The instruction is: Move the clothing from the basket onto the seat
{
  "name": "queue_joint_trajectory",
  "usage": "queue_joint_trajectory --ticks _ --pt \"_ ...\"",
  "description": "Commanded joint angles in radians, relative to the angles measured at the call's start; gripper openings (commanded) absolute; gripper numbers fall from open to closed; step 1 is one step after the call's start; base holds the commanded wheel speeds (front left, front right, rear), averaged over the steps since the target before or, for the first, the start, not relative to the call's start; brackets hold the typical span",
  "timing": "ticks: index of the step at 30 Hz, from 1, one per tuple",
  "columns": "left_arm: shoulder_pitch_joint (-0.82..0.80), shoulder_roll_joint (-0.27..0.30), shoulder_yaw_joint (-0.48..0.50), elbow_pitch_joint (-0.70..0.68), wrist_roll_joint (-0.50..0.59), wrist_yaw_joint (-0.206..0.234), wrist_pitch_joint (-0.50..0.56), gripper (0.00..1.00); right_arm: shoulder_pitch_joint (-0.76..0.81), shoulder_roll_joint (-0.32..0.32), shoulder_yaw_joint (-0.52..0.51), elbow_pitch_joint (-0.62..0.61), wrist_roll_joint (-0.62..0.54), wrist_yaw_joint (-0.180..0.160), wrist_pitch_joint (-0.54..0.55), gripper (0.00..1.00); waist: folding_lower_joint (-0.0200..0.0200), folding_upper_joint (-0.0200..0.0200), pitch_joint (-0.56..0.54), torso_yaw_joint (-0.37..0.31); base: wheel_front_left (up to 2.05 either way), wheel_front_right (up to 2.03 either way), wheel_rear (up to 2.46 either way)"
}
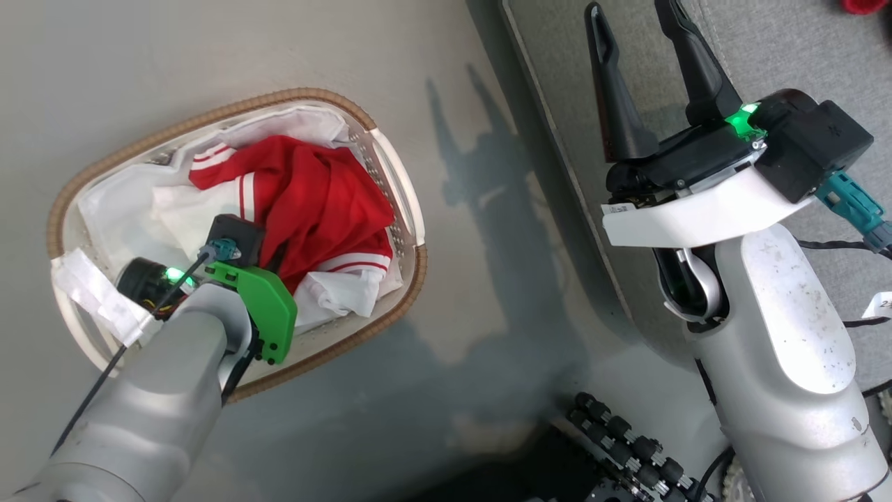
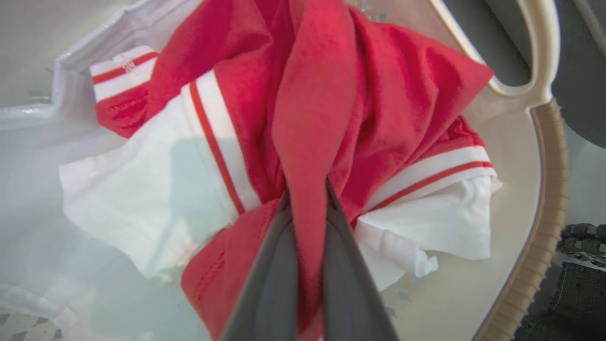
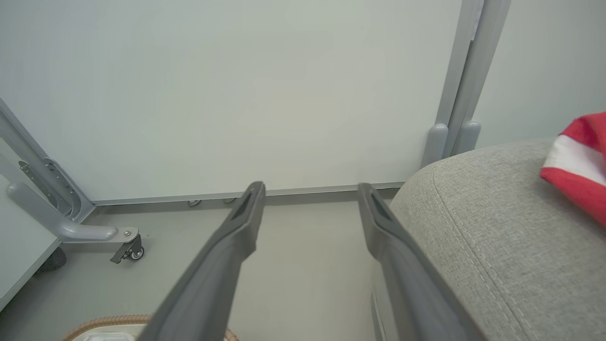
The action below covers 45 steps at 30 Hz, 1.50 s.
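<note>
One narrow fold of the clothing (image 1: 306, 202) is clenched in the left tool (image 2: 307, 189), with the rest heaped in the basket (image 1: 63, 202) on the floor. Held by so little, it could slip free on lifting, or drag the white liner (image 1: 111, 209) along. Farther right, the right tool (image 1: 629, 10) hangs spread and empty over the seat (image 1: 787, 42), where another red piece (image 3: 575, 161) lies.

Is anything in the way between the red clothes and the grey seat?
Nothing visible on the floor between the basket and the seat. The left pincer grips the red clothing; the open right pincer hangs by the seat's edge.
</note>
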Motion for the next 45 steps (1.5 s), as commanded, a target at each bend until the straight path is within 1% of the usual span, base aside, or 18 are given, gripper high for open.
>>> queue_joint_trajectory --ticks 1,9,14,19,22,32,45 --pt "0.016 -0.003 -0.007 -0.006 -0.015 0.002 -0.015 0.00 -0.011 -0.003 -0.001 0.008 -0.006 -0.001 -0.005 1.00 -0.0001 -0.0001 -0.047 0.027 0.00 0.00 0.00" --pt "0.057 -0.036 -0.015 -0.030 -0.069 0.002 -0.075 0.00 0.029 -0.003 -0.019 0.054 -0.037 -0.001 -0.005 1.00 -0.0001 -0.0001 -0.169 0.096 0.00 0.00 0.00" --pt "0.087 -0.038 -0.012 -0.052 -0.071 0.002 -0.085 0.00 0.059 -0.003 -0.020 0.084 -0.038 -0.001 -0.005 1.00 -0.0001 -0.0001 -0.250 0.123 0.00 0.00 0.00" --pt "0.116 -0.043 0.028 -0.103 -0.038 0.002 -0.086 0.00 0.091 -0.003 -0.030 0.112 -0.045 -0.001 -0.005 1.00 -0.0001 -0.0001 -0.321 0.151 0.00 0.00 0.00" --pt "0.127 -0.048 0.079 -0.139 -0.004 0.002 -0.086 0.00 0.112 -0.003 -0.038 0.125 -0.043 -0.001 -0.005 1.00 -0.0001 -0.0001 -0.362 0.168 0.00 0.00 0.00" --pt "0.234 -0.065 0.248 -0.297 0.130 0.013 -0.086 0.00 0.215 -0.003 -0.058 0.168 -0.044 -0.001 -0.005 1.00 -0.0001 -0.0001 -0.506 0.212 0.00 0.00 0.00" --pt "0.323 -0.111 0.404 -0.499 0.257 0.009 -0.086 0.00 0.356 -0.005 -0.082 0.208 -0.054 -0.001 -0.005 1.00 -0.0001 -0.0001 -0.666 0.274 0.00 0.00 0.00"
